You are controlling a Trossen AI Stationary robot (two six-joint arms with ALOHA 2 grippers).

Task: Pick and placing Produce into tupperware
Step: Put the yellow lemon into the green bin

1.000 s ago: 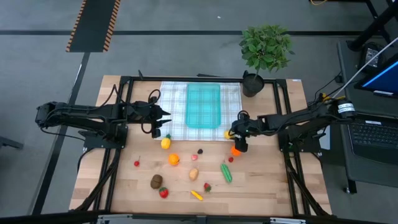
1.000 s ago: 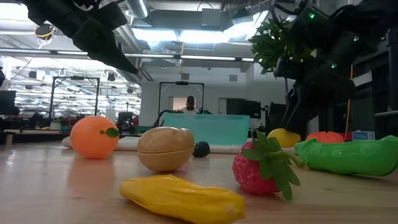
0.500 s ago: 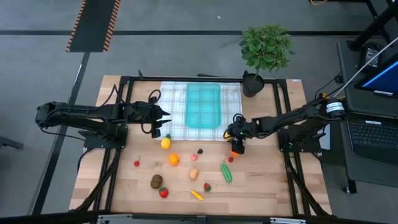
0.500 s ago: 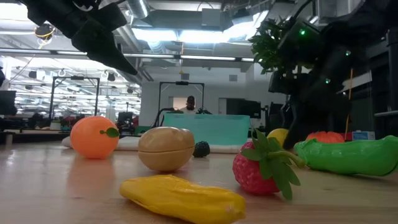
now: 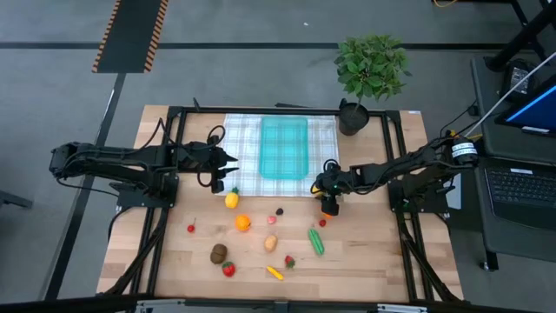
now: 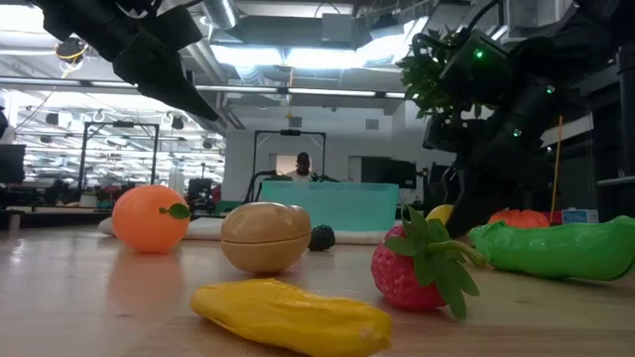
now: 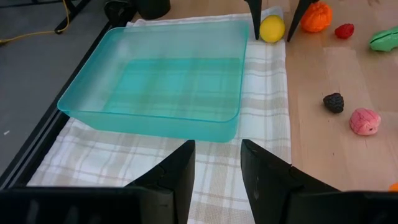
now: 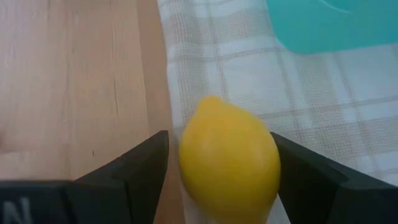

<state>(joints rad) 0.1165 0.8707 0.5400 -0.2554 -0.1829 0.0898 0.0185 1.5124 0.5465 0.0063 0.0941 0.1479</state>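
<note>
Tupperware (image 5: 284, 148) empty on the checked cloth (image 5: 243, 156) by the surface's far edge | right gripper (image 8: 214, 186) open, straddling lemon (image 8: 229, 157) at the cloth's right edge, not yet closed | left gripper (image 7: 215, 168) open, empty, over the cloth's left side | lemon looks light, hard, slippery: pinch across its middle.

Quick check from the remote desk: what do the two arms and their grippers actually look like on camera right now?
Both arms are black, slim and jointed, with black cables along them. The left gripper has two flat, matte black fingers tapering to blunt tips. The right gripper has the same dark, wedge-shaped fingers. The right arm carries a white band with a dark mark near its base and small green indicator lights.
</note>
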